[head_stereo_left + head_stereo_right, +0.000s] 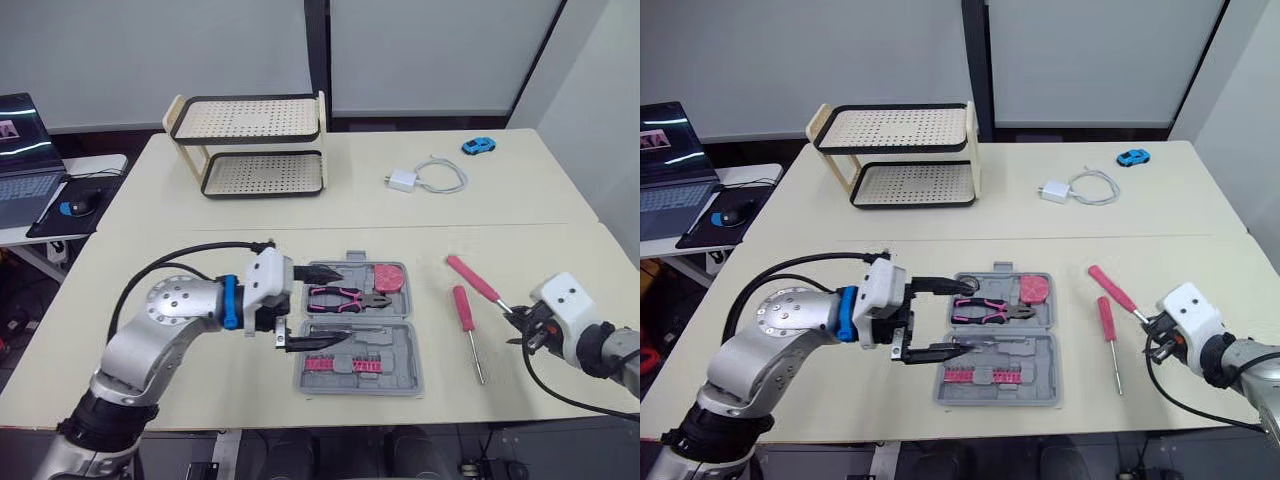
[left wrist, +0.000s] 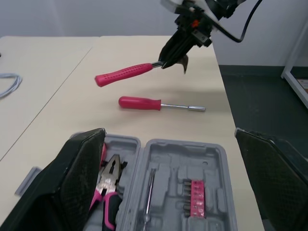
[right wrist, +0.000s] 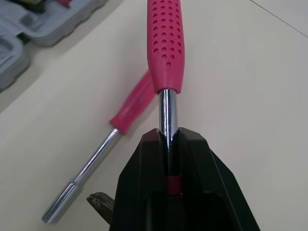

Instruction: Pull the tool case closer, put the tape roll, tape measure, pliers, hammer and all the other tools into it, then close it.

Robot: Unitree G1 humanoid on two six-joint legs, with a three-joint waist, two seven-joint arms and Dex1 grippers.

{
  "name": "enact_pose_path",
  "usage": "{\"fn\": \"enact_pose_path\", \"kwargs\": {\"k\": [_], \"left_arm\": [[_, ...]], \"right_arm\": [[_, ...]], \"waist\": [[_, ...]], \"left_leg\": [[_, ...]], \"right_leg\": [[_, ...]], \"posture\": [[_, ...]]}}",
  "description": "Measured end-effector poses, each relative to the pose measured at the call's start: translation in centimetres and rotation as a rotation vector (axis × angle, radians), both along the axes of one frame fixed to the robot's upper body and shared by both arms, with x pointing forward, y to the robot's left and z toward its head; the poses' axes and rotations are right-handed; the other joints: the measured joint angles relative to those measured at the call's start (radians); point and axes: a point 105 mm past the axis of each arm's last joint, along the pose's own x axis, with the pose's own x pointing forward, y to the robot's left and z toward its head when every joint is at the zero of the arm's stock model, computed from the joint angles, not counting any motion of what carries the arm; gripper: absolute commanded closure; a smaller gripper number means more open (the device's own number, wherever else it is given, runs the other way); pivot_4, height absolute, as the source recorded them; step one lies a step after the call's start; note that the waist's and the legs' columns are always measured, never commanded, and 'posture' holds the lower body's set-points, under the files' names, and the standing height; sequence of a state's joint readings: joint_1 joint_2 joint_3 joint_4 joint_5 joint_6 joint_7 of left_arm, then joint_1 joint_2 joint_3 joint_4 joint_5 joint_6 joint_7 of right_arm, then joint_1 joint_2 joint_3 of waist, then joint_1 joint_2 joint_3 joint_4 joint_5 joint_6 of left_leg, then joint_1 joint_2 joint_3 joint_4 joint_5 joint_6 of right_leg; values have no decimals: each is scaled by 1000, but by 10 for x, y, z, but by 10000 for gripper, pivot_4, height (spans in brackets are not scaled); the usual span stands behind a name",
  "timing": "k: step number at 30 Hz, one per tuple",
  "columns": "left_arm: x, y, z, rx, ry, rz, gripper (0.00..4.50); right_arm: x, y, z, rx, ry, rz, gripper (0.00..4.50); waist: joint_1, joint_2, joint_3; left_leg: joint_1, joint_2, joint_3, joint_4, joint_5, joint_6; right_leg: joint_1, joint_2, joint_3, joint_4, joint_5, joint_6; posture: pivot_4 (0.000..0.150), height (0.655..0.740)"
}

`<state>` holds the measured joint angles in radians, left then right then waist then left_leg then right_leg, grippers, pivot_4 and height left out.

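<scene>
**Fig.** The right gripper (image 3: pixel 168 139) was clamped on the hammer (image 1: pixel 472 277) by its bare steel shank, just under the head. The pink handle pointed away across the table (image 1: pixel 200 230). The hammer looked stiff and head-heavy. The smooth shank might slip or swivel, though a hold so near the head kept the weight close. The left gripper (image 1: pixel 335 304), fingers apart, hovered over the open tool case (image 1: pixel 400 375), above the pliers (image 1: pixel 340 296). A screwdriver (image 1: pixel 462 308) lay between hammer and case. The table's near edge ran some way off from the right gripper.

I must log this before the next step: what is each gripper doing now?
Left gripper: open, empty, over the tool case.
Right gripper: closed on the metal shaft of the hammer.
</scene>
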<state>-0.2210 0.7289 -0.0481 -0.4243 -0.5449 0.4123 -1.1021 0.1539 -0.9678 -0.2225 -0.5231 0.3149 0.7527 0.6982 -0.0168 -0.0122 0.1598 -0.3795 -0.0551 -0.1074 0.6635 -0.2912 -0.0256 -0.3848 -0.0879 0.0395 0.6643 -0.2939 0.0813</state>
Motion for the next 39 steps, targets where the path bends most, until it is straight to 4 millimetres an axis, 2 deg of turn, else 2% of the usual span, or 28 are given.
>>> {"fn": "enact_pose_path", "kwargs": {"k": [3,6,12,18,26,31,39], "left_arm": [[-4,22,-5,-2,33,60,0],[-7,30,-9,-3,39,90,0],[-19,47,-19,33,83,142,0],[-34,58,-22,59,96,113,0],[-35,77,-26,99,108,41,0],[-32,92,-30,151,105,10,0],[-33,88,-32,167,100,-37,0]], "right_arm": [[4,30,21,6,0,157,43306],[5,57,28,5,12,276,43306],[4,99,25,-91,77,485,43306],[1,137,17,-124,145,612,43306],[-10,164,-9,-195,246,687,43306],[-10,169,-11,-241,250,690,43306],[-9,174,-23,-284,248,683,43306]], "waist": [[-11,0,0],[-11,-1,0],[-10,-1,1],[-11,-2,1],[-9,-2,1],[-12,-1,1],[-14,-1,1]], "left_leg": [[0,1,0,0,0,0],[0,1,-1,0,0,0],[-2,0,-1,-1,0,0],[-3,0,-1,-1,0,0],[-3,0,-2,-1,0,0],[-3,0,-2,-1,0,0],[-3,0,-2,-1,0,0]], "right_leg": [[0,0,0,0,0,0],[0,0,-1,-1,0,0],[-2,-1,-1,-1,0,0],[-4,-1,-2,-1,0,0],[-5,-2,-2,-1,0,0],[-5,-2,-2,-1,0,0],[-5,-2,-2,-1,0,0]], "posture": [[1500,7400],[1500,7400],[1500,7400],[1500,7400],[1500,7400],[1500,7400],[1500,7400]]}}
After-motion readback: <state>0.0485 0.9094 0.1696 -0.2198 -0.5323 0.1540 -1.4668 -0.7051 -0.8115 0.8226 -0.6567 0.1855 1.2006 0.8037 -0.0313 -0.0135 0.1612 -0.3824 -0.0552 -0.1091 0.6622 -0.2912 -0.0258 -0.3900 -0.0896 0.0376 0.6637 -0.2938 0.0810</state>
